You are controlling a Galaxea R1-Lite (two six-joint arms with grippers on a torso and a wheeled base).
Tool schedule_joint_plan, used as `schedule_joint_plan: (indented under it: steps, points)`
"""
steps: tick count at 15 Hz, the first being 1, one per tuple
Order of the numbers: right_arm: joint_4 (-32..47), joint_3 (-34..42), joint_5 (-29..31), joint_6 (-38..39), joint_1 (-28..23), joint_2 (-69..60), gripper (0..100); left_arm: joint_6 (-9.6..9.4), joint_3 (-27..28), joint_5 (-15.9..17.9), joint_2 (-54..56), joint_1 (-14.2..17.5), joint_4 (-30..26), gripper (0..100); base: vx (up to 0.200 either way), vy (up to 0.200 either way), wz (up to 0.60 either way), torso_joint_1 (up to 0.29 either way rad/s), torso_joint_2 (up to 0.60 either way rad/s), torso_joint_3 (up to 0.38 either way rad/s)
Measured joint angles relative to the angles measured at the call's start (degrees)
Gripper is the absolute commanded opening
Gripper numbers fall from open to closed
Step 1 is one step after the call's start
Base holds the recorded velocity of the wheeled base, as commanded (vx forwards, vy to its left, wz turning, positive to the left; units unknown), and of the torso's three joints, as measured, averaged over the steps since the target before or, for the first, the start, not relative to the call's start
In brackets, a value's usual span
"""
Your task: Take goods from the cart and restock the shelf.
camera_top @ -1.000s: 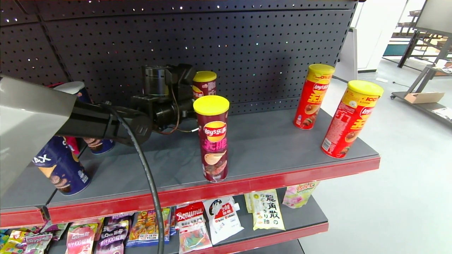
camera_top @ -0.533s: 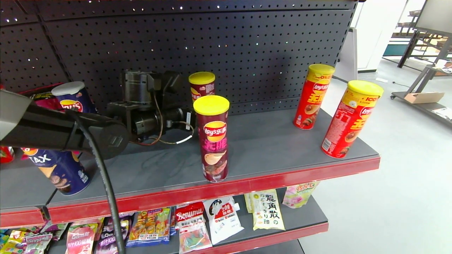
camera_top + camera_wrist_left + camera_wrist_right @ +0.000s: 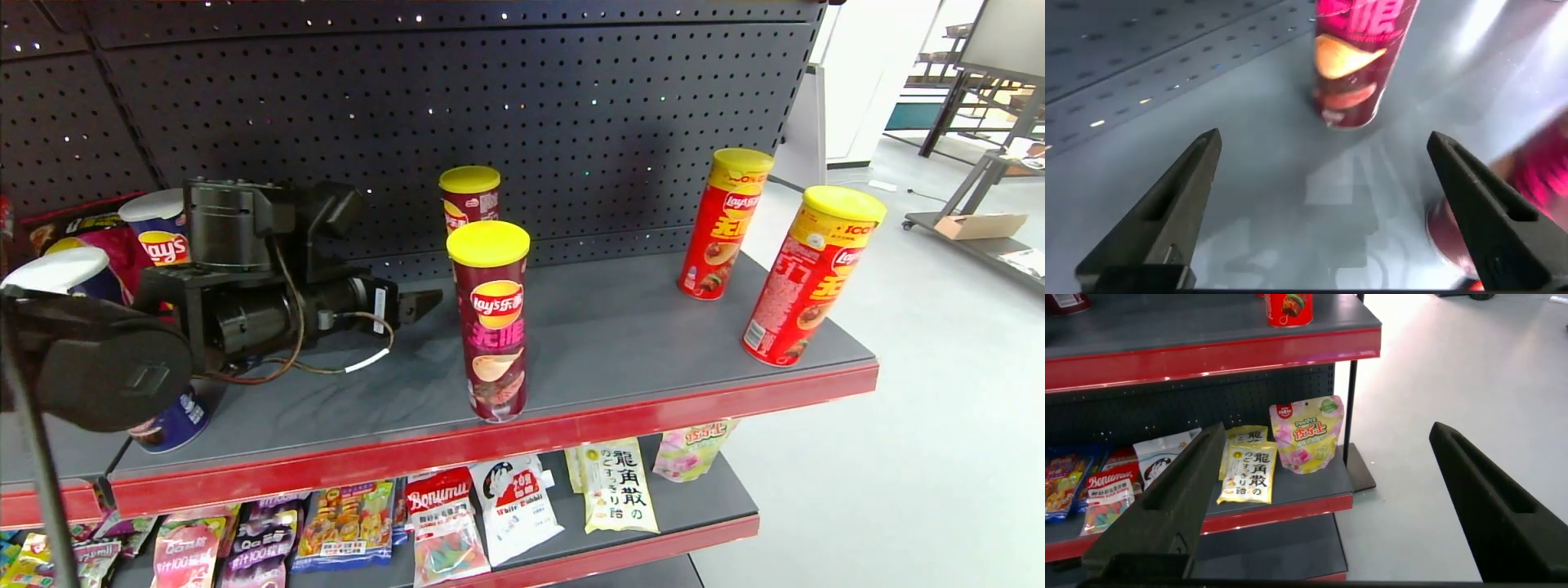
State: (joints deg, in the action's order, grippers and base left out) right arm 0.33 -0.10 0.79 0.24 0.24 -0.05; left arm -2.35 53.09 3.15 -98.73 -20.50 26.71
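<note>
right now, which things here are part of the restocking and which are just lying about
Job:
- left gripper, open, near the maroon cans
- red cans
- top shelf

Lying about:
- snack bags on the lower shelf
- cardboard box far off

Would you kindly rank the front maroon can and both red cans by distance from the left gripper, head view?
1. Front maroon can, beside the left gripper.
2. Rear red can, farther right.
3. Front red can, right end of the shelf.
</note>
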Motion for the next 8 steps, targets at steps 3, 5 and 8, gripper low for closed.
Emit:
schedule_joint_plan:
  steps: [3, 5, 8]
  points:
    - [0.00, 0.00, -0.01, 0.02, 0.00, 0.00, 100, -0.43, -4.08, -2.44, 9.75, 0.26, -5.25, 100, 0.000, 0.000, 0.00, 0.000, 0.00, 0.000]
    - [0.00, 0.00, -0.01, 0.02, 0.00, 0.00, 100, -1.58, -8.08, -2.68, 20.32, 0.48, -10.53, 100, 0.000, 0.000, 0.00, 0.000, 0.00, 0.000]
    - [0.00, 0.00, -0.01, 0.00, 0.00, 0.00, 100, 0.24, -13.00, -3.01, 39.01, 3.12, -22.61, 100, 0.000, 0.000, 0.00, 0.000, 0.00, 0.000]
